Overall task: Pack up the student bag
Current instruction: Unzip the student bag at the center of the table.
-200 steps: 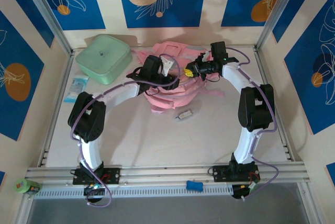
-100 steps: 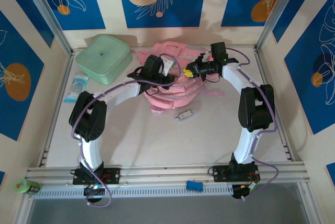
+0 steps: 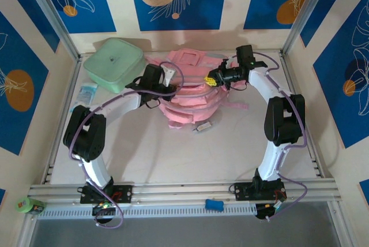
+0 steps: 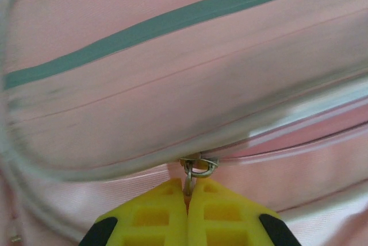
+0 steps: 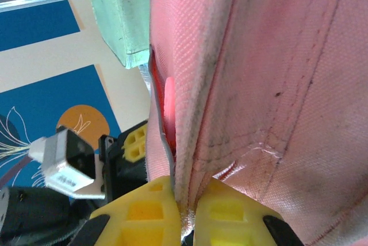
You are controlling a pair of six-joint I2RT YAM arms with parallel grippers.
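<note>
Left gripper (image 4: 188,193) pressed together, pinching zip pull (image 4: 197,167) at student bag's (image 4: 172,96) left side. Right gripper (image 5: 185,201) clamped on bag's fabric edge, right side. Bag on table (image 3: 144,154); mint case (image 3: 113,64) just left of bag.

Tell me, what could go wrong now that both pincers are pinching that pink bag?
1. The left pincer is shut on just the small metal zip pull; such a thin hold might slip off when pulled.
2. The right pincer clamps only a fold of the student bag; if the soft fabric slides out, the bag would likely drag instead of unzipping.
3. A dragged bag could shove the small item lying at its near edge.
</note>
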